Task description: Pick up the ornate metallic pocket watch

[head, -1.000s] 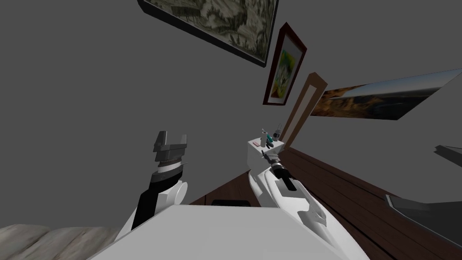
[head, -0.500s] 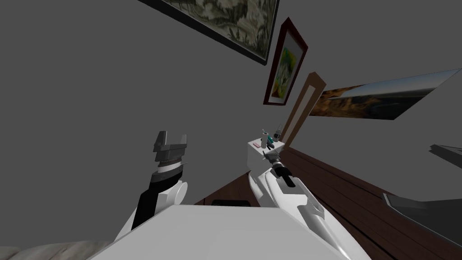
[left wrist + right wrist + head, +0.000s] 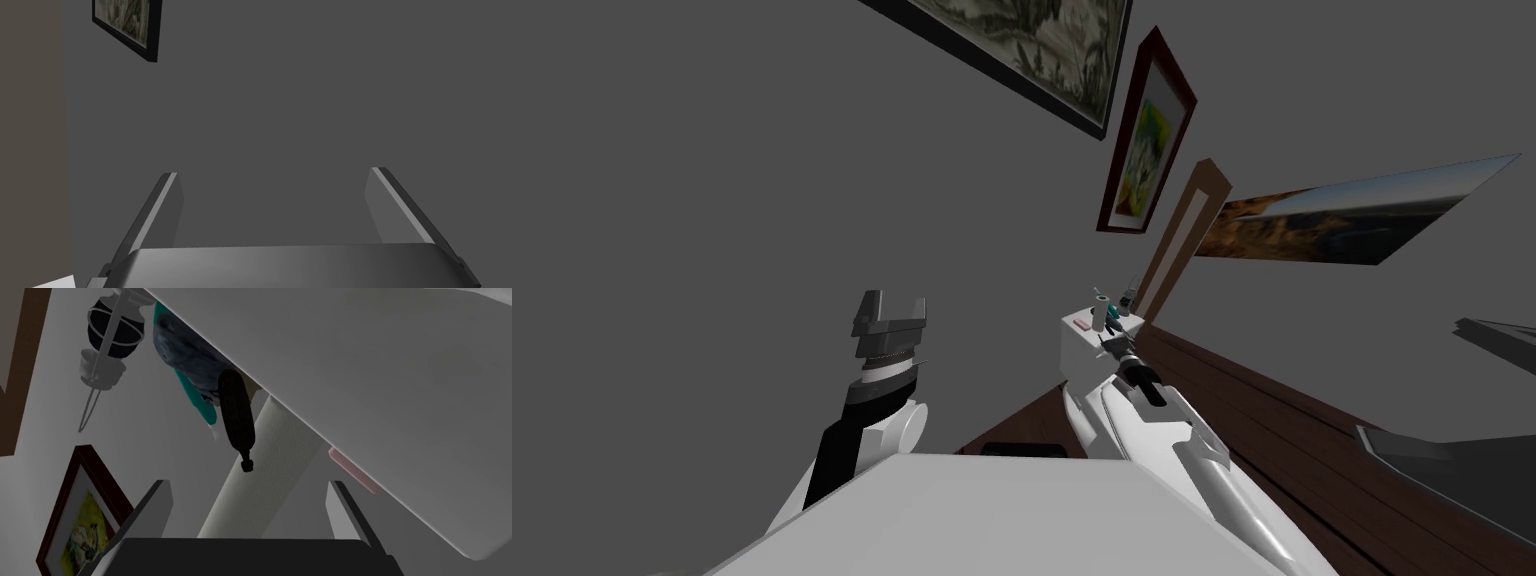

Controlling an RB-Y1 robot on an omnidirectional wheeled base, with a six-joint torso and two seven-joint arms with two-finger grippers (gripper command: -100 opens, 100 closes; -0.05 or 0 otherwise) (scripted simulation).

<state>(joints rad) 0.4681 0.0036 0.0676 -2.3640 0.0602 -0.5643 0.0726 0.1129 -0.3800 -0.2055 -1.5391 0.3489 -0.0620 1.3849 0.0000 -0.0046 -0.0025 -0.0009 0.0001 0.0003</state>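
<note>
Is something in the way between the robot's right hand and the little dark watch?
Nothing visible blocks it. The open right gripper points at the dark watch, seen edge-on on the white top. The paper roll is behind the watch, and the teal thing is beside it.

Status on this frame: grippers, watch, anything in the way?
Left gripper open, raised aside. Right gripper open, short of the dark oval pocket watch. White textured roll and teal object close beside it.
</note>
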